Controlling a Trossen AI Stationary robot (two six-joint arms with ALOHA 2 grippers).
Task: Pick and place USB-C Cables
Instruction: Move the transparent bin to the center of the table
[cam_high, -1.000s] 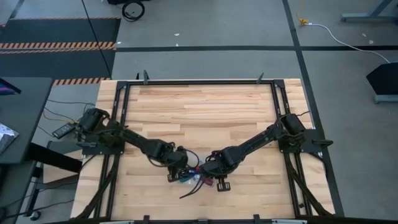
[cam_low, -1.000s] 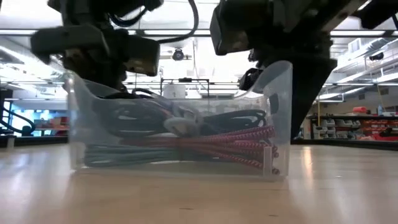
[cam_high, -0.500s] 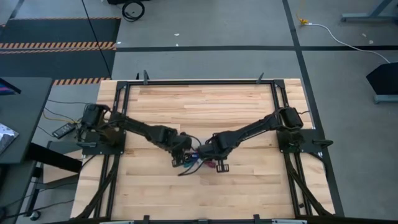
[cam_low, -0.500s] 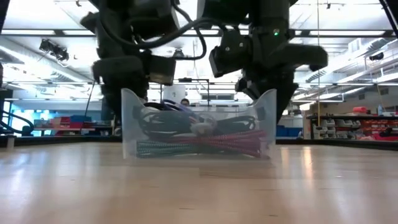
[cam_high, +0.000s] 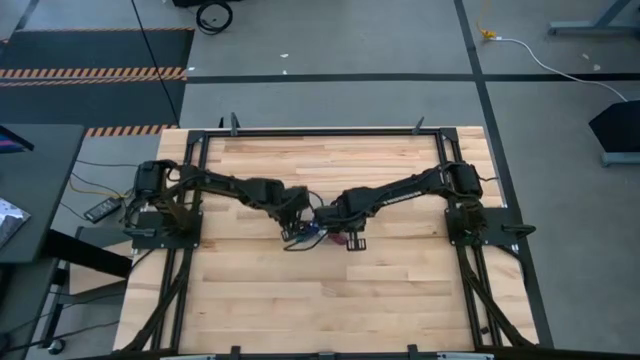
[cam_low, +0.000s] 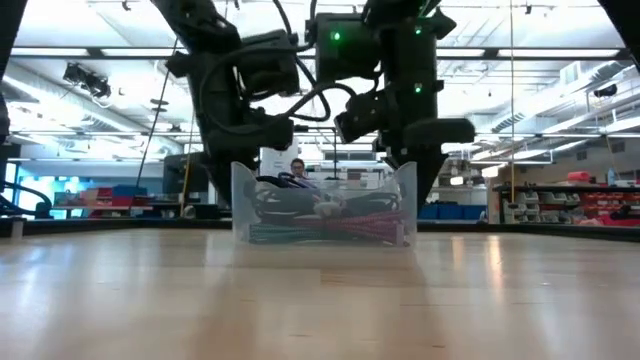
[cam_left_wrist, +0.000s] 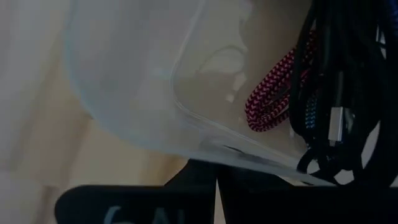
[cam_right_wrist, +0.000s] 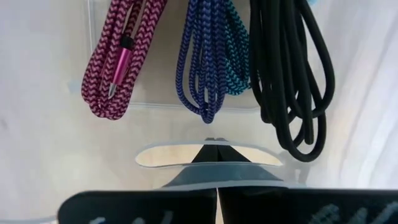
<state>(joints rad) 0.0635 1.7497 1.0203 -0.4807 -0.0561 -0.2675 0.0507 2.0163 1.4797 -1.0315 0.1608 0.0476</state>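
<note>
A small clear plastic bin (cam_low: 325, 215) sits mid-table (cam_high: 318, 238) between my two grippers. Bundled cables lie inside it: a maroon-red braided one (cam_right_wrist: 115, 62), a purple one with teal strands (cam_right_wrist: 211, 56) and a black one (cam_right_wrist: 292, 74). My left gripper (cam_high: 297, 226) is shut on the bin's left end. My right gripper (cam_high: 336, 226) is shut on its right end. A thin black cable end (cam_high: 294, 246) trails out on the near side. My left gripper pinches the rim of the bin's left end wall (cam_left_wrist: 249, 158) between its two fingers, coming slanting down from the table's left. My right gripper pinches the rim of the bin's right end wall (cam_right_wrist: 214, 167), one finger inside and one outside, slanting down from the right. The bin stays upright; whether its bottom is off the table, I cannot tell.
Bare wooden tabletop (cam_high: 320, 310) spreads on all sides of the bin. A black metal frame (cam_high: 320, 132) runs along the table's far edge and down both sides. Beyond the table the low view shows a workshop with shelves and a person (cam_low: 296, 168) far behind.
Both grippers have moved together toward the table's far edge, keeping their hold, and the bin with its cables has gone with them from near the near edge to mid-table. It has stayed upright and now looks smaller in the low view.
</note>
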